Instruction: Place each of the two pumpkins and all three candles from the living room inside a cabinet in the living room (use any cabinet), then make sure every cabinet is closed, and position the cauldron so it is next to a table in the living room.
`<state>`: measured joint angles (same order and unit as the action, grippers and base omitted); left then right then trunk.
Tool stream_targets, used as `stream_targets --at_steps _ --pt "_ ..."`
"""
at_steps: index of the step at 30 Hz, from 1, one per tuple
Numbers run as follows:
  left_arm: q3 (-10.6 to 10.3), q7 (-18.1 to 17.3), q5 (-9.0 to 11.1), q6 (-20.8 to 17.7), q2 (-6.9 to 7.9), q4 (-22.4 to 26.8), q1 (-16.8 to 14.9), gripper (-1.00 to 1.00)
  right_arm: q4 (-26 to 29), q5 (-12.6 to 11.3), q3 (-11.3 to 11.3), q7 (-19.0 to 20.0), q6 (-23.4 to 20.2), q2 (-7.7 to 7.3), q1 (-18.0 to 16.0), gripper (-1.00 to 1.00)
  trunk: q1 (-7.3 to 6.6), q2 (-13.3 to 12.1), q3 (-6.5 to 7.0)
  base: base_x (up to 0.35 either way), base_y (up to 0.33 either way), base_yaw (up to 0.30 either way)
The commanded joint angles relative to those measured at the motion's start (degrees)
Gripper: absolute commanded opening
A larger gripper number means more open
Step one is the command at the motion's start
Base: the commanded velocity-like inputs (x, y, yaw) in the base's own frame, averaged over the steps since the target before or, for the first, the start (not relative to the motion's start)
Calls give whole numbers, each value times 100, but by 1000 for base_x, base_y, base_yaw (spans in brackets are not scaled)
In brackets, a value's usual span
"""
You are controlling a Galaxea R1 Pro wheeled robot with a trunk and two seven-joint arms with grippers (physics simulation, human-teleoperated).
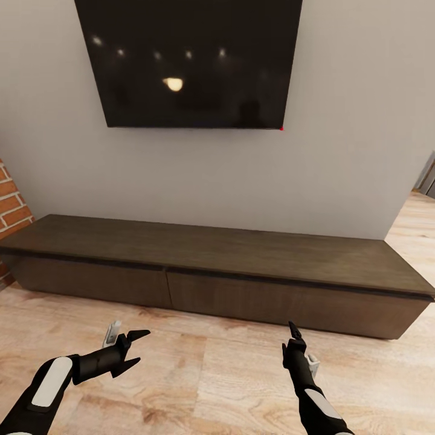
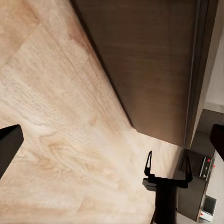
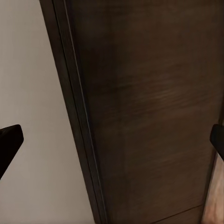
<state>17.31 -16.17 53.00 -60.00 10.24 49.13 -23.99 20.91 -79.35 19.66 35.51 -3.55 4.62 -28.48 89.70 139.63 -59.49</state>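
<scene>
The long low dark-brown wooden cabinet [image 1: 241,266] lies at my twelve o'clock, fronts shut. My left pincer [image 1: 134,348] at eight and right pincer [image 1: 294,336] at five both gape empty. Those handle-less fronts may let my fingertips slip

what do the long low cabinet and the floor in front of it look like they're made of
The cabinet looks like dark-brown wood or wood veneer, matte: faint streaked grain runs along its top and fronts. The floor looks like light wood planks, perhaps laminate: pale wavy grain with plank seams. Both are rendered, so veneer versus solid wood is open.
</scene>
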Motion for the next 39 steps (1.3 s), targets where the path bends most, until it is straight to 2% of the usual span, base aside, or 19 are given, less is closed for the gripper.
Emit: stream_targets --at_steps 1,6,16,29,39 --pt "0 0 0 0 0 0 0 100 0 1 -1 0 1 -2 -2 100 0 0 0 0 0 0" --pt "0 0 3 0 -1 0 0 100 1 13 -5 0 16 2 -3 100 0 0 0 79 0 0" --pt "0 0 0 6 -2 0 0 100 1 12 -6 2 6 -4 -2 100 0 0 0 292 0 -16" --pt "-1 0 0 6 2 0 0 100 1 8 -6 0 3 -5 -3 100 0 0 0 58 25 -71" --pt "0 0 0 6 5 0 0 100 1 15 -5 0 20 -5 -6 100 0 0 0 209 78 -106"
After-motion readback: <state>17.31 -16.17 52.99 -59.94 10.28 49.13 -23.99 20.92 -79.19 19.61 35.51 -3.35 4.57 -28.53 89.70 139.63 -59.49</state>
